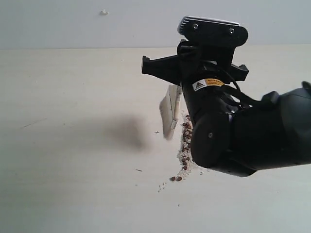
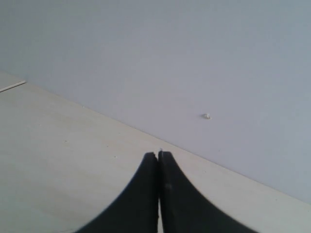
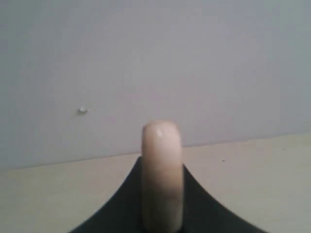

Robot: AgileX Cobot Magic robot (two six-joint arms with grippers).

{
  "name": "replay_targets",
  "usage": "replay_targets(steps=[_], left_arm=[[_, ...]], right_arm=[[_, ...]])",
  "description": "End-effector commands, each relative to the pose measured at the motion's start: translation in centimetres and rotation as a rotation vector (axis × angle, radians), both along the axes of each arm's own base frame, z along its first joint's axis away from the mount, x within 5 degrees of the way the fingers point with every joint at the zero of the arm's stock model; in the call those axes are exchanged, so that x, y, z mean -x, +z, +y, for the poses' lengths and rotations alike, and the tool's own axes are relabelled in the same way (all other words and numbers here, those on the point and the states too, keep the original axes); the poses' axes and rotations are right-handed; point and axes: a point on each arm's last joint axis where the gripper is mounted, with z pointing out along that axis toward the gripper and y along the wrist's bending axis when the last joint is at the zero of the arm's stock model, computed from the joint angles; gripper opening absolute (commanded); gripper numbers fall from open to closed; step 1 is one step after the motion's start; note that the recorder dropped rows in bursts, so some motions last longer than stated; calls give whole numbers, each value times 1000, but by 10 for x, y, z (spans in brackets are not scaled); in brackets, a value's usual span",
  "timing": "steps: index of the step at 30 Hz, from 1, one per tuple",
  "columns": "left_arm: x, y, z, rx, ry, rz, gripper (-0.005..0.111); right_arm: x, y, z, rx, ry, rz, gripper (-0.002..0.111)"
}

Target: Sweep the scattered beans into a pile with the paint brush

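Note:
The paint brush (image 1: pixel 170 112) hangs tilted over the pale table (image 1: pixel 73 160), and its cream bristles and silver ferrule show to the left of the right arm (image 1: pixel 214 126). My right gripper (image 3: pixel 162 164) is shut on the brush's light wooden handle (image 3: pixel 162 145). Reddish-brown beans (image 1: pixel 185 141) with whitish crumbs lie in a narrow strip just right of the bristles, partly under the arm. A couple of beans (image 1: pixel 176 178) sit at the strip's near end. The pile is hidden; the arm covers the table right of the strip. My left gripper (image 2: pixel 158 155) is shut on nothing, above bare table.
A grey-white wall (image 1: pixel 73 24) rises at the table's far edge, with a small white speck (image 1: pixel 103 12) on it. The bulky right arm fills the right of the exterior view. A soft shadow (image 1: pixel 129 131) lies left of the brush.

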Motion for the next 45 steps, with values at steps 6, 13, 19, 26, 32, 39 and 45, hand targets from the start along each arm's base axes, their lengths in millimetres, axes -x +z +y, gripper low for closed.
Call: replay_targets(steps=[6, 13, 19, 26, 32, 39, 45], left_arm=[[0, -1, 0, 3, 5, -1, 0], [0, -1, 0, 3, 5, -1, 0], [0, -1, 0, 3, 5, -1, 0], [0, -1, 0, 3, 5, -1, 0], [0, -1, 0, 3, 5, -1, 0], [0, -1, 0, 3, 5, -1, 0], [0, -1, 0, 3, 5, -1, 0]], right_arm=[[45, 4, -20, -31, 340, 36, 0], [71, -9, -37, -115, 465, 66, 0], [85, -12, -26, -89, 668, 74, 0], [89, -29, -27, 72, 695, 211, 0], [85, -35, -34, 233, 636, 215, 0], [76, -32, -43, 377, 521, 128, 0], [74, -26, -43, 363, 498, 69, 0]])
